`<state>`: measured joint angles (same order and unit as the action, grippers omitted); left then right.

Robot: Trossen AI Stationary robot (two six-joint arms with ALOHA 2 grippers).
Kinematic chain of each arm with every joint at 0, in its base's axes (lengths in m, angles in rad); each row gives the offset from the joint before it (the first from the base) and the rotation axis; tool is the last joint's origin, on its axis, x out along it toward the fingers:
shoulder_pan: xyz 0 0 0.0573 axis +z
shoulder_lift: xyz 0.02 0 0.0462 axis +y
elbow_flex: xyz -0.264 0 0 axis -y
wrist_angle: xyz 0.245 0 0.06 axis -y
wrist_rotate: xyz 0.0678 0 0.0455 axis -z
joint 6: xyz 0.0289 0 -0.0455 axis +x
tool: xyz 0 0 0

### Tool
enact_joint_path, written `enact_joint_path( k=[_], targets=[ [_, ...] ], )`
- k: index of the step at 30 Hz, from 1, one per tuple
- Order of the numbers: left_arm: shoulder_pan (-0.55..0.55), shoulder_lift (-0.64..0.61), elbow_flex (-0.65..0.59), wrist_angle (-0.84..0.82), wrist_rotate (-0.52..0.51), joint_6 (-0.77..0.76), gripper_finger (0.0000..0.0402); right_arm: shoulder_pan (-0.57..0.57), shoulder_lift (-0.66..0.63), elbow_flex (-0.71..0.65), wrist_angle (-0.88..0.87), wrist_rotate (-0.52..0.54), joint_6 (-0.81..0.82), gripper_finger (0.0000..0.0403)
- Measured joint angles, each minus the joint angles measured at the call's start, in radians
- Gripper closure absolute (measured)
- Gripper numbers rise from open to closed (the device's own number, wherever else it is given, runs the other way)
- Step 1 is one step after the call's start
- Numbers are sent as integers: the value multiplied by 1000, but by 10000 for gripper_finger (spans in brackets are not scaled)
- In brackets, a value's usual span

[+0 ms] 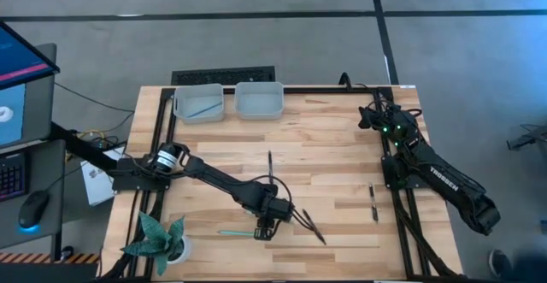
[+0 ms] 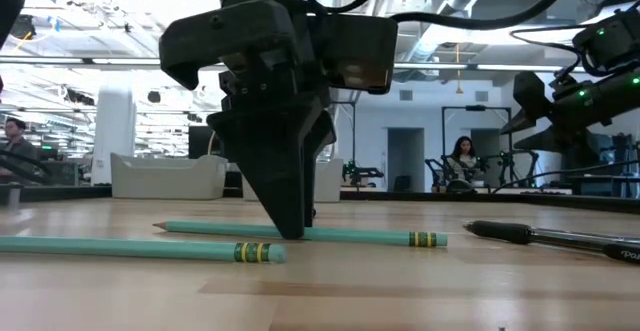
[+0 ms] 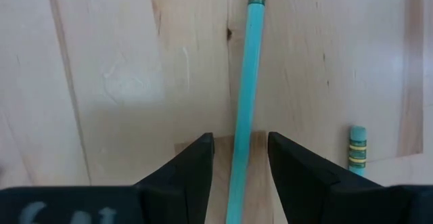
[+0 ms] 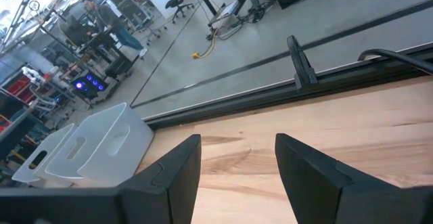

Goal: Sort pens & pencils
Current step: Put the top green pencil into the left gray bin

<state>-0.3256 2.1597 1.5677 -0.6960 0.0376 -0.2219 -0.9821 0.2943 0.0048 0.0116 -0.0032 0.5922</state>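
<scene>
A teal pencil point(image 3: 247, 82) lies flat on the wooden table, running between the two fingers of my left gripper point(image 3: 241, 139). The gripper is open, points down near the table's front middle point(image 1: 265, 229), and stands over the pencil with a gap on each side. A second teal pencil point(image 2: 140, 248) lies flat beside it, toward the near left point(image 1: 232, 232). Three black pens point(image 1: 270, 165) point(image 1: 313, 226) point(image 1: 373, 203) lie loose on the table. My right gripper point(image 4: 237, 139) waits open at the far right point(image 1: 369, 116), holding nothing.
Two grey bins stand at the far edge: the left bin point(image 1: 179, 103) holds a teal pencil point(image 1: 203, 108), and the right bin point(image 1: 259, 85) stands beside it. A teal potted plant point(image 1: 158, 240) sits at the near left corner. People show in the room beyond.
</scene>
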Motion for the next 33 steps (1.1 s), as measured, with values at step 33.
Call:
enact_joint_path(
  k=[33],
  targets=[
    [17,1,-2,7,29,26,395,0,0,0,0,0,-3,191]
  ],
)
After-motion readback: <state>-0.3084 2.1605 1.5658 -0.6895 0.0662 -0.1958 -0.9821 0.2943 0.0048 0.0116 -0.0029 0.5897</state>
